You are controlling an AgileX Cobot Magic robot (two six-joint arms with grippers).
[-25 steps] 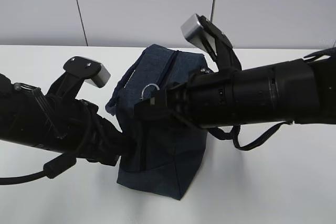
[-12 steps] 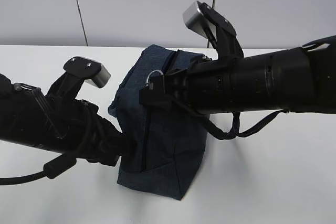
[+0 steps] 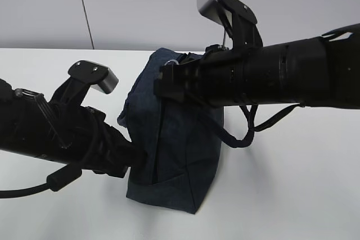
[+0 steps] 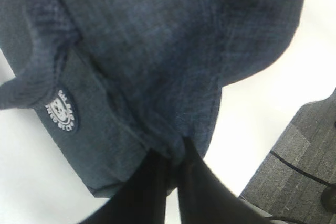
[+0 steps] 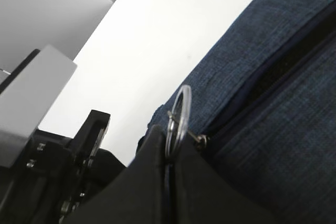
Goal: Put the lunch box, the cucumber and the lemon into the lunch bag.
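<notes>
The dark navy lunch bag (image 3: 180, 150) stands on the white table, between my two arms. My left gripper (image 3: 135, 164) is shut on a fold of fabric at the bag's lower left side; the left wrist view shows it (image 4: 176, 150) pinching the cloth next to the round white logo (image 4: 60, 111). My right gripper (image 3: 167, 78) is shut on the zipper's metal ring pull (image 5: 178, 114) near the top of the bag, with the zipper line (image 5: 294, 51) running away behind it. The lunch box, the cucumber and the lemon are out of view.
One loop handle (image 3: 253, 133) hangs off the bag's right side under my right arm. The white table (image 3: 292, 195) extends all round. Grey wall panels stand behind it. The left wrist view shows the table edge and grey floor (image 4: 304, 156) beyond.
My right gripper has moved up and back along the bag's top, carrying the ring pull with it. The left arm and its hold on the fabric have not moved.
</notes>
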